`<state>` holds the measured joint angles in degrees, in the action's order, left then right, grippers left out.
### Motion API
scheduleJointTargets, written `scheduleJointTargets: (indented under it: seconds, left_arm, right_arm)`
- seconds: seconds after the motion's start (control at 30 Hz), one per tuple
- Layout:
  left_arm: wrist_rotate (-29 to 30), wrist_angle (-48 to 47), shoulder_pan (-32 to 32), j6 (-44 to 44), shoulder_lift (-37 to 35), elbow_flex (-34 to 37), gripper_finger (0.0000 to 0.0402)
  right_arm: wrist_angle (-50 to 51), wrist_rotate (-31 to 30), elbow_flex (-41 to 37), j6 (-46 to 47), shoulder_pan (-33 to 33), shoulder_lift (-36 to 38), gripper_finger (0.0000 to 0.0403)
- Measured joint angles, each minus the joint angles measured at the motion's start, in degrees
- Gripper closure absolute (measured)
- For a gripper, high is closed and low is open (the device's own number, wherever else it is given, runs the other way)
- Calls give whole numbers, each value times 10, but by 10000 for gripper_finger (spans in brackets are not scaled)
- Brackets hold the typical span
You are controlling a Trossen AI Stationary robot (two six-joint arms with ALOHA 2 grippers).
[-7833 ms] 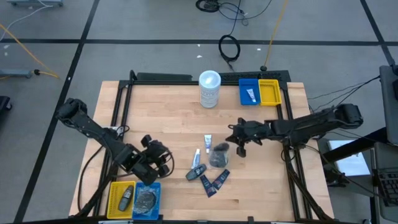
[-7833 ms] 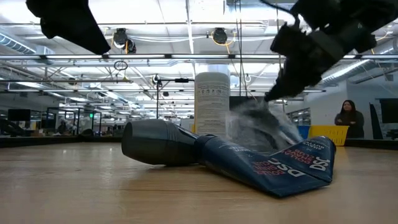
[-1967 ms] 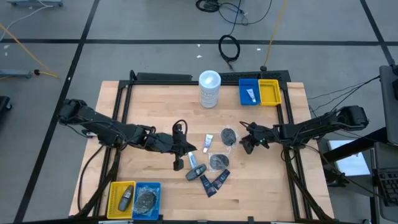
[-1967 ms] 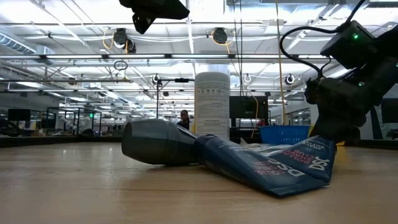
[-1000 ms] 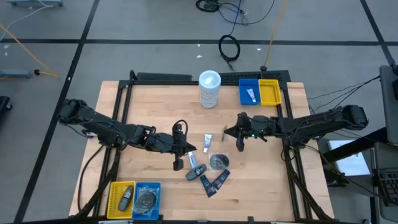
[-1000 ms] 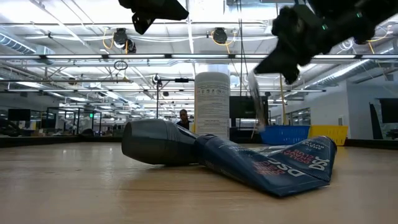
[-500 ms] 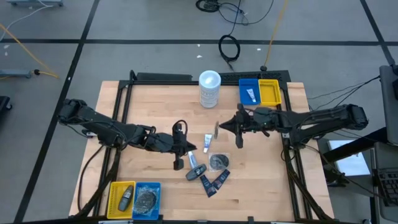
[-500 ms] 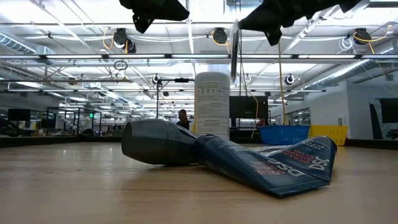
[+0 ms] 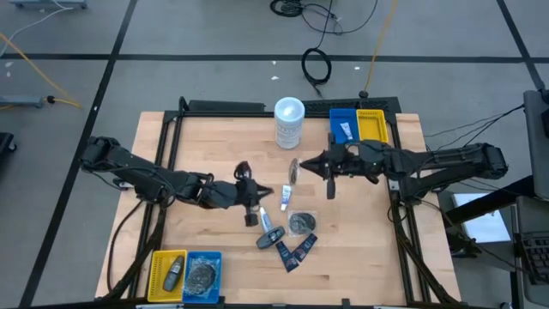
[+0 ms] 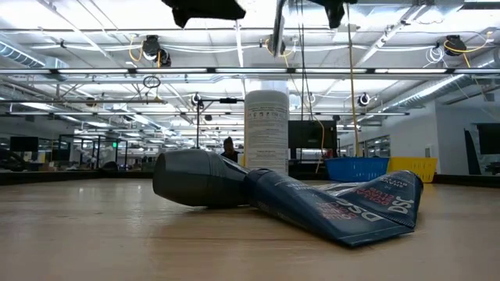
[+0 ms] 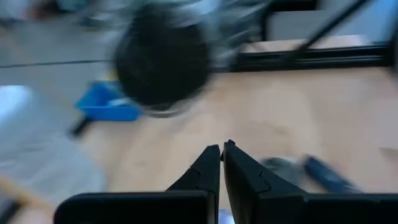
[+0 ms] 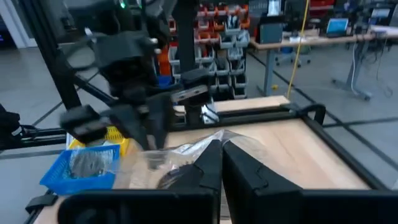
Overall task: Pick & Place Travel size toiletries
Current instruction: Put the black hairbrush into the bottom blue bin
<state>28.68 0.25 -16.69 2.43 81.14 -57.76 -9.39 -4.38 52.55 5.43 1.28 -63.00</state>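
Hanging edge-on, bundle (image 9: 293, 166) from right gripper (image 9: 305, 165).

The high view looks straight down on the whole light wooden table (image 9: 232, 146). The low view sits at tabletop height, close to a dark grey mini bottle (image 10: 195, 178), facing the tall white translucent canister (image 10: 266, 131), which both views share (image 9: 289, 122). Wrist views look forward along each arm's fingers.

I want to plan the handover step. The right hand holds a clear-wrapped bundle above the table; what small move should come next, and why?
Probably hold the right hand shut on the clear-wrapped bundle while the shut left hand, close beside it, opens to receive it.
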Motion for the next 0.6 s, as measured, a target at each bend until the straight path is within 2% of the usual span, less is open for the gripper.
scheduleJointTargets:
  seconds: [0.1, 0.2, 0.27, 0.4, 0.6]
  left_arm:
    - [70, 0, 0, -23, 0, 0, 375]
    - [102, 6, 1, -41, 0, 0, 359]
    - [103, 18, 5, -44, 0, 0, 337]
    - [104, 46, 11, -43, 0, 0, 283]
    - [104, 89, 25, -74, 8, 0, 213]
  right_arm:
    - [-19, -1, 4, -4, 0, 0, 403]
    - [-33, -2, 4, -7, 0, 0, 403]
    - [-35, -9, 4, -7, -1, 0, 403]
    - [-53, -61, 4, -12, 0, 0, 403]
    - [-142, -64, 4, -16, -1, -30, 403]
